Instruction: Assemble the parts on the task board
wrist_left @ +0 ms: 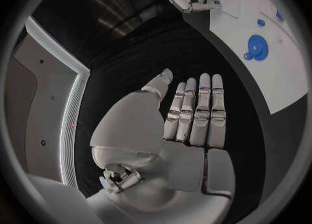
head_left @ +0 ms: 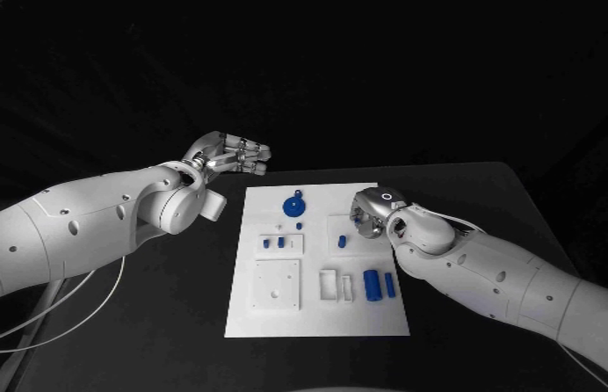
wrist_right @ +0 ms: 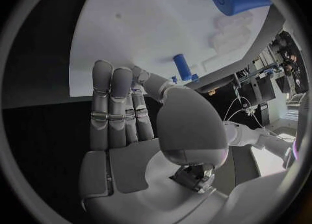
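Observation:
The white task board (head_left: pixel 317 322) lies in the middle of the black table. On it are a round blue part (head_left: pixel 292 205), small blue pegs (head_left: pixel 272 243) in a white block, another small blue peg (head_left: pixel 342 241) and a blue cylinder (head_left: pixel 372 285). My left hand (head_left: pixel 232 156) hovers off the board's far left corner; in the left wrist view its fingers (wrist_left: pixel 195 112) are straight and hold nothing. My right hand (head_left: pixel 372 212) hangs over the board's right far part, its fingers and thumb curled around a small blue peg (wrist_right: pixel 181 66).
A white square plate (head_left: pixel 277 285) and white upright pieces (head_left: pixel 337 284) sit on the board's near half. Black table (head_left: pixel 177 313) lies bare to the left of the board. My right forearm (head_left: pixel 507 278) crosses the table to the board's right.

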